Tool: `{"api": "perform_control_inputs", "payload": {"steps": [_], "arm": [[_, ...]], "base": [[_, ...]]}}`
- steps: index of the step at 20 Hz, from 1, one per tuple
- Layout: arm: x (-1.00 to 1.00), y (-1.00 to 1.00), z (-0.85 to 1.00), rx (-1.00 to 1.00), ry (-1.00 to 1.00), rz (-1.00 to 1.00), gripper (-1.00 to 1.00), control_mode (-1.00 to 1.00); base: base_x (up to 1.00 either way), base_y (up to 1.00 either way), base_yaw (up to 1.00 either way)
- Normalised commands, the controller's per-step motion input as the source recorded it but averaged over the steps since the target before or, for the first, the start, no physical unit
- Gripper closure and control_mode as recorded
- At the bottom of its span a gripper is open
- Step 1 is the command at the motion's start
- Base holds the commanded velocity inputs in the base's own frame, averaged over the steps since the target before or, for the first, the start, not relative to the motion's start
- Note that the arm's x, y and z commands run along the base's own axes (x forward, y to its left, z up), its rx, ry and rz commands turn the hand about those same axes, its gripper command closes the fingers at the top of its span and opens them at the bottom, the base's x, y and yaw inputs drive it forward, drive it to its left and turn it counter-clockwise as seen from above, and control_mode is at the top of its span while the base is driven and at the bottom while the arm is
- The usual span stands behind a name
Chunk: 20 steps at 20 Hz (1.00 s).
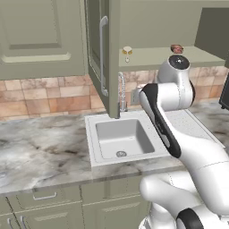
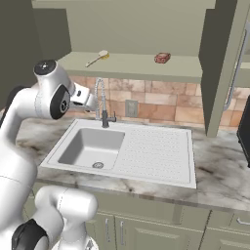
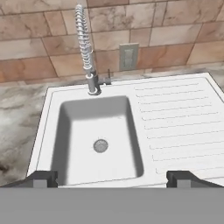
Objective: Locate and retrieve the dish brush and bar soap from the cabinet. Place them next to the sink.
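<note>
The gripper [image 3: 112,179] hangs above the sink [image 2: 156,151], its jaws spread wide and holding nothing. The sink's basin is bare around its drain. Above the sink, the cabinet [image 2: 132,66] stands open, with the dish brush [image 2: 97,57] and the bar soap [image 2: 162,58] lying well apart on its shelf.

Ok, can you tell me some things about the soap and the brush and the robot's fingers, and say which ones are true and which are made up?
1. The bar soap sits on the cabinet shelf. True.
2. The dish brush lies in the sink. False: it lies on the shelf, left of the soap in the right base view.
3. The fingers hold the soap. False: they stand wide open, holding nothing.
4. The cabinet door is open. True.
5. The faucet stands behind the basin. True.
</note>
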Motion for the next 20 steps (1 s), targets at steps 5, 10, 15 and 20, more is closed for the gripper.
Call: {"api": "perform_control_inputs", "payload": {"steps": [5, 10, 15, 20], "arm": [[-0.04, 0.08, 0.13, 0.04, -0.14, -0.08, -1.00, -1.00], [0.00, 0.00, 0.24, 0.05, -0.10, 0.01, -1.00, -1.00], [0.00, 0.00, 0.21, 0.00, -0.09, 0.02, -1.00, -1.00], [0.00, 0.03, 0.29, -0.03, 0.00, 0.00, -1.00, -1.00]], "base": [[0.00, 0.00, 0.00], [0.00, 0.00, 0.00], [0.00, 0.00, 0.00], [0.00, 0.00, 0.00]]}}
